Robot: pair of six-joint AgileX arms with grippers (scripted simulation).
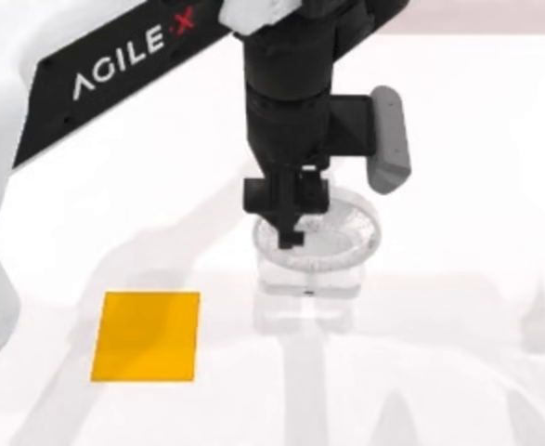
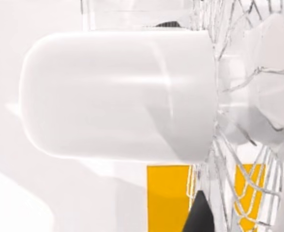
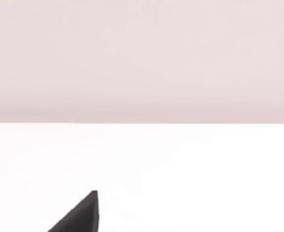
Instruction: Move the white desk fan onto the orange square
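The white desk fan (image 1: 320, 243) stands right of the table's middle, its round translucent grille facing up over its boxy base (image 1: 307, 279). My left gripper (image 1: 291, 228) comes down from above and is shut on the grille's left rim. In the left wrist view the fan's rounded white housing (image 2: 117, 94) fills the frame, with the wire grille (image 2: 250, 145) beside it and one dark fingertip (image 2: 200, 215) against the grille. The orange square (image 1: 147, 335) lies flat at the front left, apart from the fan, and the orange square (image 2: 167, 195) shows behind the grille. My right gripper (image 3: 81, 215) is parked outside the top view.
The left arm's black link with white lettering (image 1: 128, 65) slants across the back left. A grey camera block (image 1: 389, 139) juts out right of the wrist. The right wrist view shows only white table, a pale pink wall (image 3: 142, 58) and a dark fingertip at the bottom.
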